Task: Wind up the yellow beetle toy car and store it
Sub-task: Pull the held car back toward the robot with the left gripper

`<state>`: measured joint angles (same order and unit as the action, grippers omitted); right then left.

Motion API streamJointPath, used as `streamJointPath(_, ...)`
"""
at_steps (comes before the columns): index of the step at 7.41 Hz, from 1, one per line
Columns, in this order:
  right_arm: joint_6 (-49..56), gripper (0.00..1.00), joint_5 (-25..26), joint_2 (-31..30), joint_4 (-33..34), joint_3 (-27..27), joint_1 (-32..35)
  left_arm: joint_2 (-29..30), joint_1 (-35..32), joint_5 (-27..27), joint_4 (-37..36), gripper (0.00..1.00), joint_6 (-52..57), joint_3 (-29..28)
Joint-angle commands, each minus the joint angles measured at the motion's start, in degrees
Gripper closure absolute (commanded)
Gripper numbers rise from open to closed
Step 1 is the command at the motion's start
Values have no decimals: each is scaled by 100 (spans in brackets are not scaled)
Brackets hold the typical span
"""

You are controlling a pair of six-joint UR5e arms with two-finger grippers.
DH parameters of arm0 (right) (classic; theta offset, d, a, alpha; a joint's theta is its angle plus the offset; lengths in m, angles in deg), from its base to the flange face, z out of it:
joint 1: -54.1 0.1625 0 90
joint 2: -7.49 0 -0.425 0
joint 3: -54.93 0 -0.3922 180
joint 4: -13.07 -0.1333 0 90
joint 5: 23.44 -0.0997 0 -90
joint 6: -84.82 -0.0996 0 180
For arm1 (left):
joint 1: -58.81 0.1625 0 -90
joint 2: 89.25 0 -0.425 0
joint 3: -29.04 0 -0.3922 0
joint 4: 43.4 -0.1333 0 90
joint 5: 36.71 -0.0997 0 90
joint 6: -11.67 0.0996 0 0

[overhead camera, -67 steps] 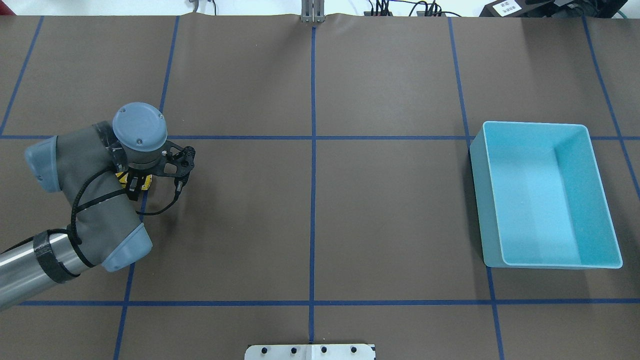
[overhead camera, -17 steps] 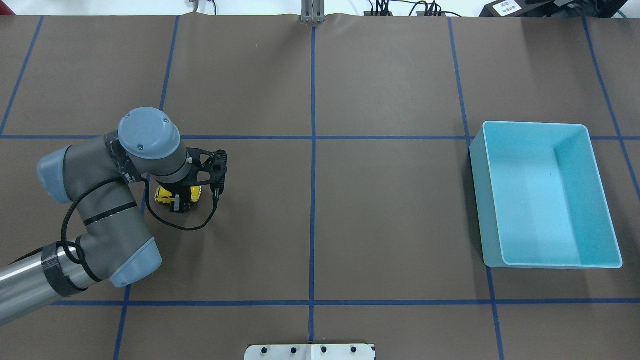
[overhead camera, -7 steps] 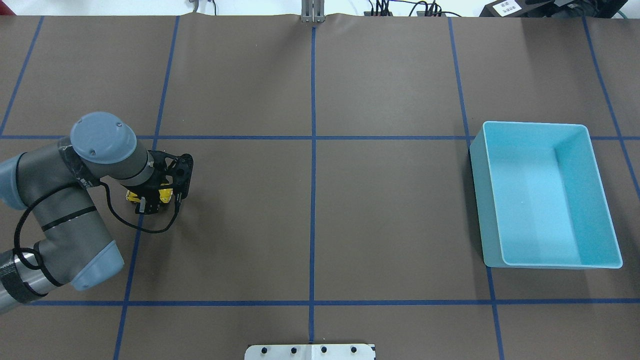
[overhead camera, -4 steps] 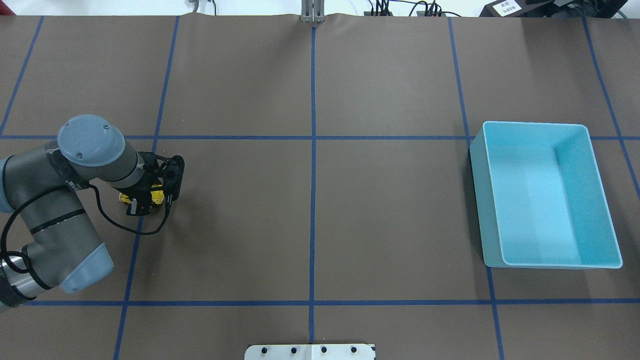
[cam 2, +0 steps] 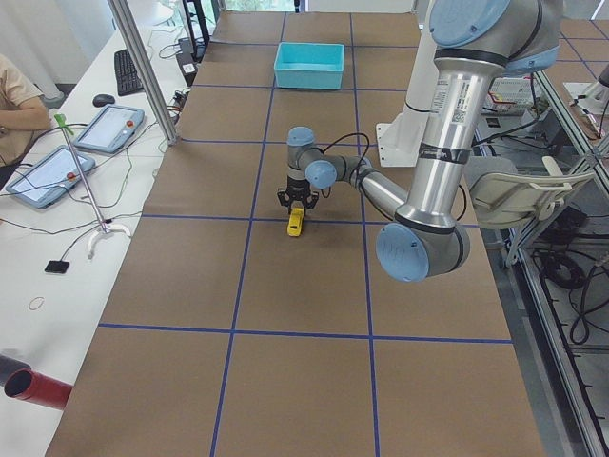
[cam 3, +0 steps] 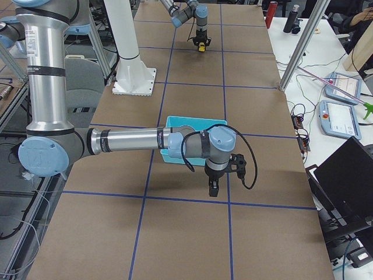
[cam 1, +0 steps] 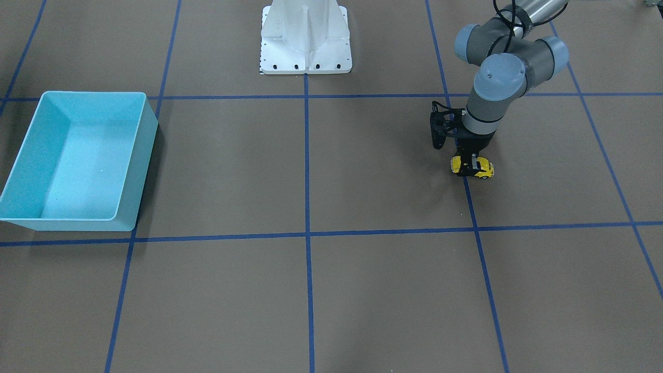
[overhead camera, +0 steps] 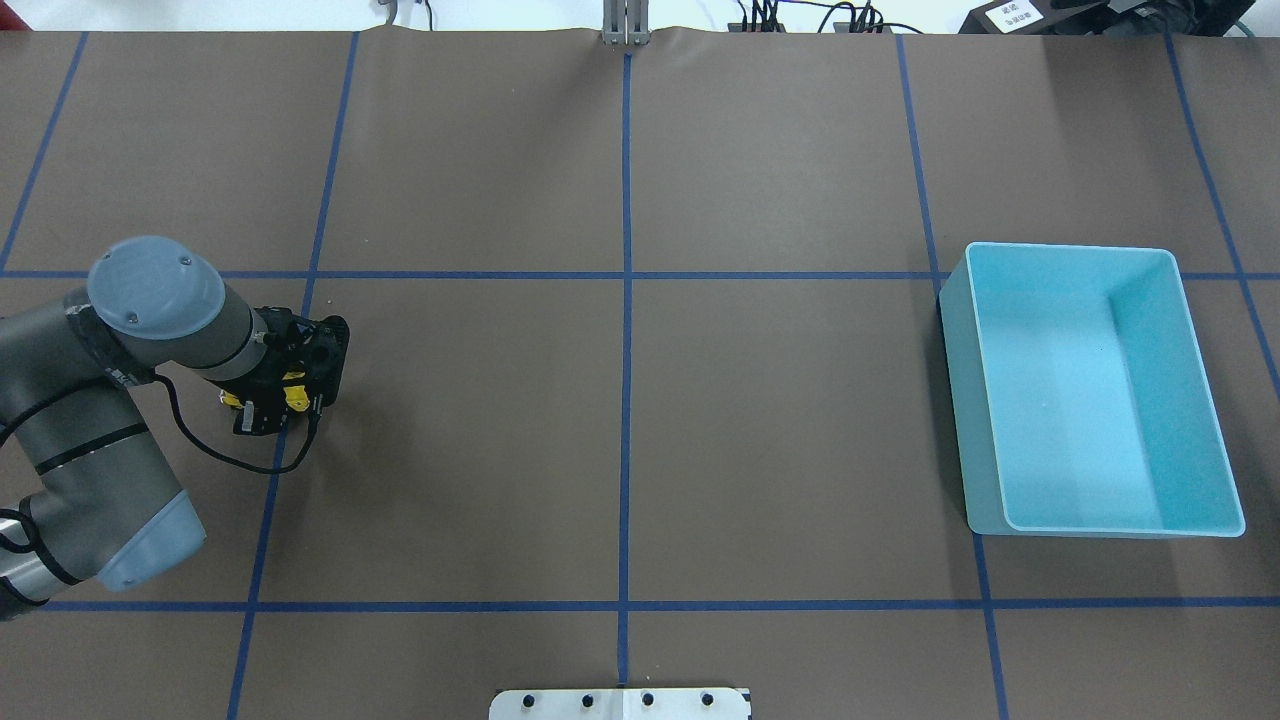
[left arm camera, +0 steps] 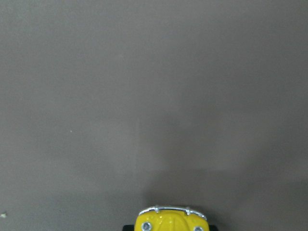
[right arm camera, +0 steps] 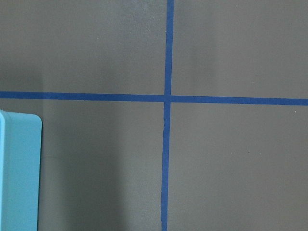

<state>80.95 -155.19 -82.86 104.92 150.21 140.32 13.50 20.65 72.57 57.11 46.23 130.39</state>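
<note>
The yellow beetle toy car point(cam 1: 485, 168) stands on the brown table at the robot's left side. It also shows in the overhead view point(overhead camera: 294, 393), the left side view point(cam 2: 296, 223) and the left wrist view point(left arm camera: 171, 220), where only its front end with a silvery bumper shows at the bottom edge. My left gripper point(cam 1: 472, 166) points straight down and is shut on the car's middle point(overhead camera: 262, 402). My right gripper point(cam 3: 213, 189) shows only in the right side view, hanging over the table near the bin; I cannot tell if it is open or shut.
The light blue bin point(overhead camera: 1060, 248) stands on the far right side of the table point(cam 1: 93, 93), with nothing in it. Its corner shows in the right wrist view point(right arm camera: 17, 173). Blue tape lines point(right arm camera: 166, 98) cross the table. The robot's white base point(cam 1: 305, 36) is mid-table.
My left gripper has dragged the car leftward along the table over the last two seconds, after holding it further right; it stays shut on the car.
</note>
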Motion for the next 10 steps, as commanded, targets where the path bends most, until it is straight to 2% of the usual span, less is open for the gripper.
streamJointPath(1,0,1,0,0,0,0,0,-106,-78,94,82,100,76,42)
streamJointPath(10,9,1,9,0,-9,0,0,-502,-174,190,363,100,331,42)
